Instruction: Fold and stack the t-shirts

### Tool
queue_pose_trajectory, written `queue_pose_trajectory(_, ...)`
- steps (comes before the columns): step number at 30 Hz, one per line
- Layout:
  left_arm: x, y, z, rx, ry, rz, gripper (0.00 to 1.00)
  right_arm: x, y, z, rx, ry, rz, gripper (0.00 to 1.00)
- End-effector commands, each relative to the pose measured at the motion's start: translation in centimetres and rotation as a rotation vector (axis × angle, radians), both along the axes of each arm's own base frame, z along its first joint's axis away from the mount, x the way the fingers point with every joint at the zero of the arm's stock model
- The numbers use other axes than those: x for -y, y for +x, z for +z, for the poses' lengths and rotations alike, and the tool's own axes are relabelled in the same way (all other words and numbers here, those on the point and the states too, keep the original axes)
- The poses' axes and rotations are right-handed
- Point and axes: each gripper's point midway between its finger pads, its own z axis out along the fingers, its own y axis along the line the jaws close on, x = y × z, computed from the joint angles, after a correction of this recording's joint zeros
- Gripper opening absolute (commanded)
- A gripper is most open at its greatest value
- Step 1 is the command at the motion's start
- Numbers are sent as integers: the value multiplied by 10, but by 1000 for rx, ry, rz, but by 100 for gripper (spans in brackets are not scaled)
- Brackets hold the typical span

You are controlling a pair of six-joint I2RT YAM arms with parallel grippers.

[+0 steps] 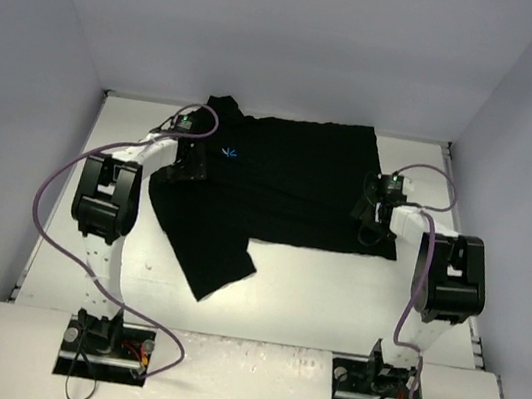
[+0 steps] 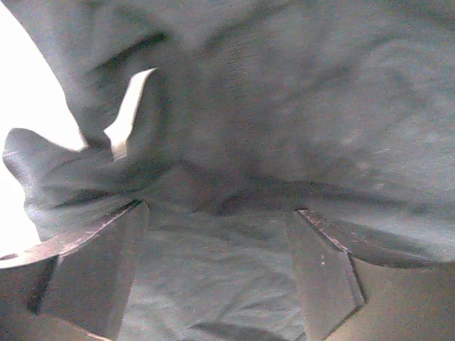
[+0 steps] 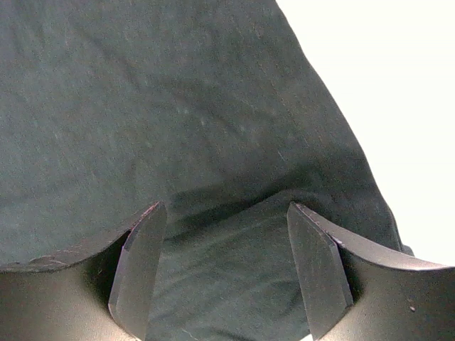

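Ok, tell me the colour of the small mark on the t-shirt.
Blue. The mark on the t-shirt shows best in the top external view.

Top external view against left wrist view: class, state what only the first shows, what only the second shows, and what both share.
Only the top view: the whole t-shirt spread on the table, its blue mark, one sleeve pointing toward the near edge, and the right gripper at its other side. Only the left wrist view: creased cloth close up, a small white patch among the folds, and the left gripper open, its fingers apart over the cloth. Both: the black t-shirt and the left gripper.
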Motion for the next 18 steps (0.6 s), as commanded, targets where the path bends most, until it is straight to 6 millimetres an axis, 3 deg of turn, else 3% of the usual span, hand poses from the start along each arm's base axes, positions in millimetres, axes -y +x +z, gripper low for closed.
queue_pose_trajectory(1, -7, -1, 79, 141, -41, -19, 77, 15, 7, 71, 131, -26, -50, 67)
queue_pose_trajectory(4, -2, -31, 118, 198, -98, -8, 78, 27, -3, 111, 209, -30, -85, 67)
queue_pose_trajectory(7, -5, -71, 149, 258, -141, 42, 78, 35, -21, 123, 217, -25, -123, 67)
queue_pose_trajectory(11, -3, -129, 120, 168, -201, 84, 76, 50, -45, 100, 152, -4, -188, 64)
queue_pose_trajectory(15, 11, -170, 84, 59, -281, 100, 74, 66, -60, 72, 79, 33, -260, 63)
queue_pose_trajectory(18, 18, -185, 72, 24, -283, 89, 73, 76, -61, 60, 50, 34, -298, 62)
